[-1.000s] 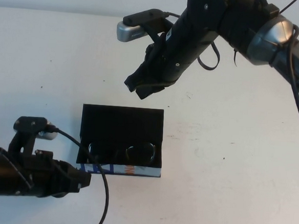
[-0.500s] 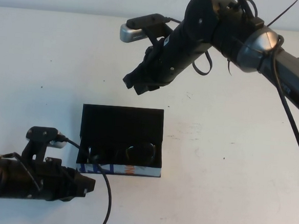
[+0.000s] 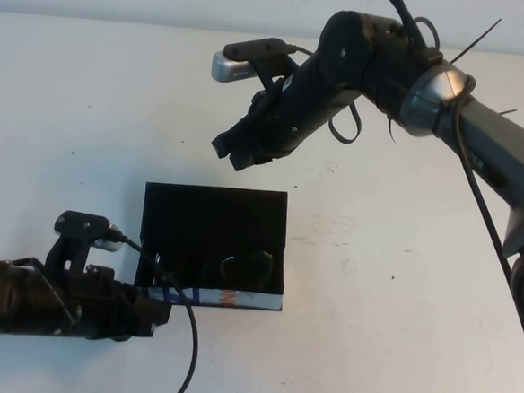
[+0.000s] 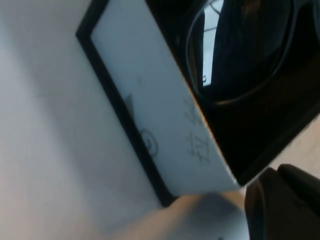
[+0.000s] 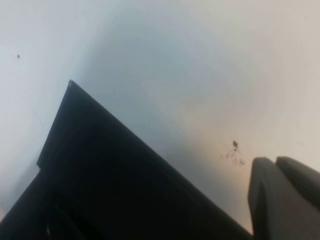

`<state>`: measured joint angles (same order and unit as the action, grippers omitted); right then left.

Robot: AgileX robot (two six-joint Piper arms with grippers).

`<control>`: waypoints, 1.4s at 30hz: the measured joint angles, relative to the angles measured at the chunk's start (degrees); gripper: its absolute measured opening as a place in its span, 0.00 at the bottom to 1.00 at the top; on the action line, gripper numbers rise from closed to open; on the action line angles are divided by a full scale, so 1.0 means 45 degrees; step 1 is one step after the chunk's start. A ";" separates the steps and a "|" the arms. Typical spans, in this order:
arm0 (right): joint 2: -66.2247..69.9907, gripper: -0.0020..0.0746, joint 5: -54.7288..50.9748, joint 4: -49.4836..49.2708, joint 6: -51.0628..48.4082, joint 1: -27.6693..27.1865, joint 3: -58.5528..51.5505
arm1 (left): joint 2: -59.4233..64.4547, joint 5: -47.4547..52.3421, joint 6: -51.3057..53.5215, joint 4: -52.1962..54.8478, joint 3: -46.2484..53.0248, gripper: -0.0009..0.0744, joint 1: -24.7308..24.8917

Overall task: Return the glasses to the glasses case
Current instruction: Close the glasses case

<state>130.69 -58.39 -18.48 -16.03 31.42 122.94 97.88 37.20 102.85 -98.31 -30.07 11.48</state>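
The glasses case (image 3: pixel 214 218) lies open in the middle of the table, its lid tilted back and its blue, white and orange strip (image 3: pixel 210 296) facing me. The glasses (image 3: pixel 230 268) lie inside it, lenses showing; one lens (image 4: pixel 240 50) fills the left wrist view above the case's pale side (image 4: pixel 150 100). My left gripper (image 3: pixel 162 314) is shut and empty, low at the case's front left corner. My right gripper (image 3: pixel 234 151) is shut and empty, hanging above the table just beyond the lid's far edge. The black case (image 5: pixel 100 180) shows below my right gripper (image 5: pixel 287 200).
The white table (image 3: pixel 399 287) lies bare to the right of the case. A black cable (image 3: pixel 184 353) loops from the left arm across the case's front left corner. The right arm's wrist camera (image 3: pixel 245 59) juts out above the far table.
My left arm has slid right, bringing its gripper up to the case's front left corner. The right gripper has drifted slightly left and away. Case and glasses have not moved.
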 joint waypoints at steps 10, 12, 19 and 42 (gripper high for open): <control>0.0574 0.01 0.0204 -0.0073 0.0000 0.0000 0.0117 | 0.0000 0.0000 0.0029 0.0000 -0.0221 0.01 0.0000; 0.0735 0.01 0.0204 -0.0079 0.0000 0.0000 0.0145 | 0.0000 0.0000 0.0049 0.0000 -0.0221 0.01 0.0000; 0.0874 0.01 -0.0305 -0.0159 0.0000 0.0000 0.0247 | 0.0000 0.0000 0.0110 0.0000 -0.0221 0.01 0.0000; 0.0825 0.01 -0.2597 -0.1324 -0.0375 -0.0081 0.0274 | 0.0000 0.0000 0.0119 0.0000 -0.0221 0.01 0.0000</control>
<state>134.40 -70.07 -24.43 -17.72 31.05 124.18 97.88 37.20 103.38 -98.31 -31.06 11.48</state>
